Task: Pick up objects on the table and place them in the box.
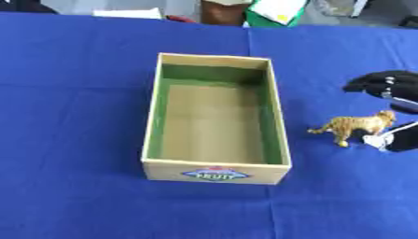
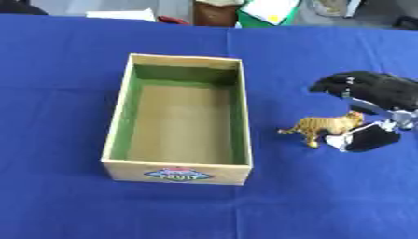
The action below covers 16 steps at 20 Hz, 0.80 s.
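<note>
A small orange striped tiger figure stands on the blue tablecloth just right of the box, its head pointing right. The cardboard box sits mid-table; it has green inner walls, a "FRUIT" label on its near face and nothing inside. My right hand, black, reaches in from the right edge and is open. Its fingers arch above and behind the tiger, and its thumb lies by the tiger's head and front legs. I cannot tell whether the thumb touches the figure. My left hand shows in neither view.
Along the table's far edge lie a white sheet, a brown object and a green and white object. Bare blue cloth spreads left of the box and in front of it.
</note>
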Each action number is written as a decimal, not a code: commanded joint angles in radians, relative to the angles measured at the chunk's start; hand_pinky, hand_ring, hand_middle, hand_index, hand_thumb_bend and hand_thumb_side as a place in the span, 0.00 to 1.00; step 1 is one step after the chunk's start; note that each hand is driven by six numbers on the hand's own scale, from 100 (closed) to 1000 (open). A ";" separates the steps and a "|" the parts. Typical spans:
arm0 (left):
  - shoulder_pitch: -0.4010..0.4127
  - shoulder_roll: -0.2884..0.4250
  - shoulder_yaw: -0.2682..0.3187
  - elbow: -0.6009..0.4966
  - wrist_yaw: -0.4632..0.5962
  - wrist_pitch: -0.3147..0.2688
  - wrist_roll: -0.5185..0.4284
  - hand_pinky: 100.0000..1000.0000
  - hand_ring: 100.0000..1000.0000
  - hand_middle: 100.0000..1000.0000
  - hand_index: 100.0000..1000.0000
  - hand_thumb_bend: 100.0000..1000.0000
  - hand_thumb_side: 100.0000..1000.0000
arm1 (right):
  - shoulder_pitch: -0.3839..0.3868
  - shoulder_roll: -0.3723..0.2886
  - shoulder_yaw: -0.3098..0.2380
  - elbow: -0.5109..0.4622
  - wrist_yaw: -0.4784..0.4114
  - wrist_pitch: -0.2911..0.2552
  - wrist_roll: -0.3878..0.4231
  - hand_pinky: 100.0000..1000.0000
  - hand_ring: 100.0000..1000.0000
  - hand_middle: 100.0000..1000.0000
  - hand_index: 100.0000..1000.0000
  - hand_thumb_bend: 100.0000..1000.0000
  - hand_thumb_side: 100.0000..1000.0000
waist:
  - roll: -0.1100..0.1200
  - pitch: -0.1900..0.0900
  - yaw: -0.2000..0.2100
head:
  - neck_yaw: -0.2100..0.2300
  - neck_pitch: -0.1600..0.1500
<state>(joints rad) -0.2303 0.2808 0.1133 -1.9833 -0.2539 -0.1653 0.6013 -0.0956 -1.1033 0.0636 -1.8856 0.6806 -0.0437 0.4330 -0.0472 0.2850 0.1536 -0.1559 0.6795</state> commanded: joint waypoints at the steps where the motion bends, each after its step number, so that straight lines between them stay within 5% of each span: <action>1: -0.010 0.010 0.002 -0.017 0.000 -0.002 -0.005 0.44 0.50 0.48 0.66 0.00 0.40 | -0.009 -0.019 -0.008 0.024 0.058 0.004 0.051 0.97 0.98 0.94 1.00 0.27 0.49 | -0.001 -0.014 0.001 | 0.001 -0.006; 2: -0.010 0.010 0.002 -0.017 -0.001 -0.002 -0.005 0.44 0.50 0.48 0.66 0.00 0.39 | -0.010 -0.017 -0.007 0.032 0.073 0.004 0.067 0.96 0.98 0.94 1.00 0.35 0.47 | 0.000 -0.014 0.001 | 0.001 -0.006; 8: -0.010 0.009 0.000 -0.017 -0.001 -0.002 -0.009 0.44 0.50 0.48 0.65 0.00 0.40 | -0.040 -0.011 -0.014 0.056 0.149 0.007 0.152 0.94 0.94 0.90 1.00 0.44 0.48 | 0.000 -0.013 0.003 | -0.001 -0.005; 16: -0.011 0.006 -0.003 -0.017 0.000 -0.003 -0.015 0.44 0.51 0.48 0.65 0.00 0.40 | -0.062 -0.007 0.007 0.100 0.165 0.003 0.155 0.93 0.91 0.81 1.00 0.44 0.47 | -0.001 -0.011 0.010 | -0.007 -0.004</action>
<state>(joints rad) -0.2304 0.2797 0.1126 -1.9833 -0.2539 -0.1669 0.5899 -0.1480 -1.0870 0.0773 -1.7925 0.8427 -0.0401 0.5923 -0.0490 0.2890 0.1648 -0.1601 0.6796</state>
